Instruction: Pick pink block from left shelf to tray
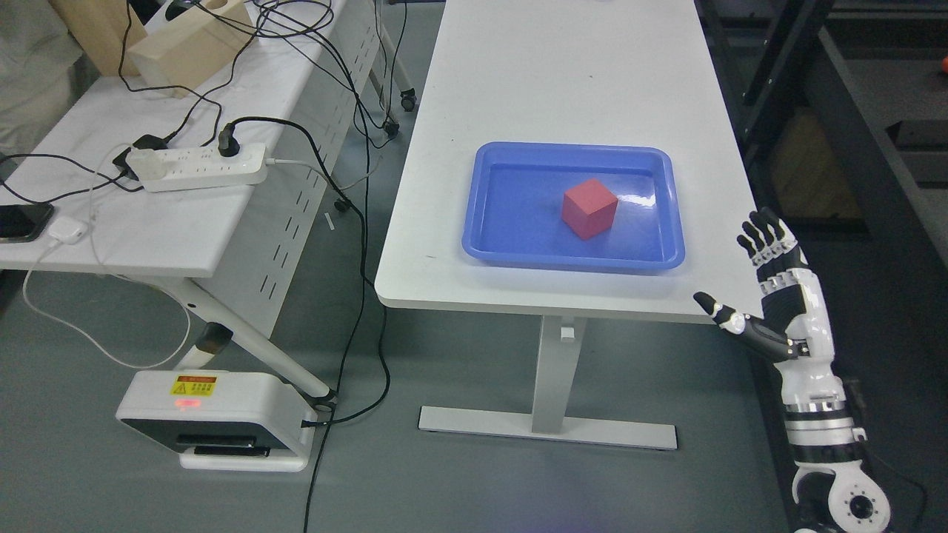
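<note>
A pink-red block (589, 208) lies inside the blue tray (489, 244) on the white table (563, 81). My right hand (770, 274) is raised at the lower right, just off the table's right front corner, with fingers spread and thumb out, holding nothing. It stands well to the right of the tray and does not touch it. The left arm does not show. No shelf with blocks is visible on the left.
A second white table (148, 222) at the left carries a power strip (200, 164), cables, a phone (22, 220) and wooden boxes (189, 44). A white device (215, 418) sits on the floor. Dark racks (874, 111) stand at the right.
</note>
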You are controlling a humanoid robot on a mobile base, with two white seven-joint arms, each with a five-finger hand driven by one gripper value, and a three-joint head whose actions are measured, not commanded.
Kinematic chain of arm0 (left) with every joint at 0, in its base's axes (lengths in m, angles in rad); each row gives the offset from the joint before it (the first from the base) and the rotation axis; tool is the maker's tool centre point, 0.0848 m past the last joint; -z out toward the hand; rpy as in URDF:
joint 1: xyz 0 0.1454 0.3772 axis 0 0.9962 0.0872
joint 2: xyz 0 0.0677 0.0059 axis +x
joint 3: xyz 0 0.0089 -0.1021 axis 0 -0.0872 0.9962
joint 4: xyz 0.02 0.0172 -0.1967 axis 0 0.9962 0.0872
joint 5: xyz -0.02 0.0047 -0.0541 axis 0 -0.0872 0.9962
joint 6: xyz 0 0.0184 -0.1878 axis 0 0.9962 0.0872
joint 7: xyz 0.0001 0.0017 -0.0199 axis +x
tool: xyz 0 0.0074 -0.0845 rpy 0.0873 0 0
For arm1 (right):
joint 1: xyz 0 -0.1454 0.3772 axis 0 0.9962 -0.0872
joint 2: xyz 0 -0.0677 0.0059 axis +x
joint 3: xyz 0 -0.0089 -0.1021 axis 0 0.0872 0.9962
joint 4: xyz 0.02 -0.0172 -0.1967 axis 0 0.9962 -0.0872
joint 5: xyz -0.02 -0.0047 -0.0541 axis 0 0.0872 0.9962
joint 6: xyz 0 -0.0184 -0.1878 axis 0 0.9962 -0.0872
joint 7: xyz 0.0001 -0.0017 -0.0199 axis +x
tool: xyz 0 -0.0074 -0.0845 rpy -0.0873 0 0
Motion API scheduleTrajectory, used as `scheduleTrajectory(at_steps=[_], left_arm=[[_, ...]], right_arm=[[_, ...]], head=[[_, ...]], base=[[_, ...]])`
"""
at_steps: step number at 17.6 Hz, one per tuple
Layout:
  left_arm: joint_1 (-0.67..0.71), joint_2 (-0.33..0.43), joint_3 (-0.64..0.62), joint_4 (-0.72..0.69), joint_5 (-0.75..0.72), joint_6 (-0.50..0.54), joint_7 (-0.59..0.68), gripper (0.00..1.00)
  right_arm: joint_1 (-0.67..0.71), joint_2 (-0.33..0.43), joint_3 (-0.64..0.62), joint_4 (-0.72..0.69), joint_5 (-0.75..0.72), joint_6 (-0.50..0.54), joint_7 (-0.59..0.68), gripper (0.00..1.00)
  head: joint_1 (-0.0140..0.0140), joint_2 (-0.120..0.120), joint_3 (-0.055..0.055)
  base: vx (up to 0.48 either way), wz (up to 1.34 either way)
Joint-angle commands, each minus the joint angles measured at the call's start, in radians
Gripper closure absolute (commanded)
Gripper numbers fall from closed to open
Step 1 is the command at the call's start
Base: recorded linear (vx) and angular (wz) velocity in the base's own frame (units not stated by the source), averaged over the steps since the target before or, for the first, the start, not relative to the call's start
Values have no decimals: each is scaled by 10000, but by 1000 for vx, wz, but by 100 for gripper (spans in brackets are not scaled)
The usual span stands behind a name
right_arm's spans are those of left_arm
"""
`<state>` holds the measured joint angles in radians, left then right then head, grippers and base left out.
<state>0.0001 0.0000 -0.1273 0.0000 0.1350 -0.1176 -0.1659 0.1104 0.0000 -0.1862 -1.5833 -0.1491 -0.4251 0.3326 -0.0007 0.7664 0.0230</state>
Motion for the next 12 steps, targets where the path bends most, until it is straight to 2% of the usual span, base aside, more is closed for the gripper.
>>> scheduleTrajectory(at_steps=[1, 5, 9, 12], left_arm=[[198, 175, 0, -175, 0, -5, 2, 0], [198, 175, 0, -175, 0, -5, 2, 0], [198, 175, 0, -175, 0, -5, 2, 0], [198, 175, 0, -175, 0, -5, 2, 0]], right_arm=[[-30, -175, 37, 354, 293, 1531, 18, 1], [62, -175, 113, 524, 1412, 2103, 64, 1], [93, -175, 129, 631, 1445, 2134, 1104, 1], [1, -175, 144, 662, 1491, 2471, 1306, 1]], head=[[0, 0, 0], [0, 0, 0], [0, 0, 0], [0, 0, 0]], base=[[-91, -167], [-71, -150], [-28, -25], [3, -10]])
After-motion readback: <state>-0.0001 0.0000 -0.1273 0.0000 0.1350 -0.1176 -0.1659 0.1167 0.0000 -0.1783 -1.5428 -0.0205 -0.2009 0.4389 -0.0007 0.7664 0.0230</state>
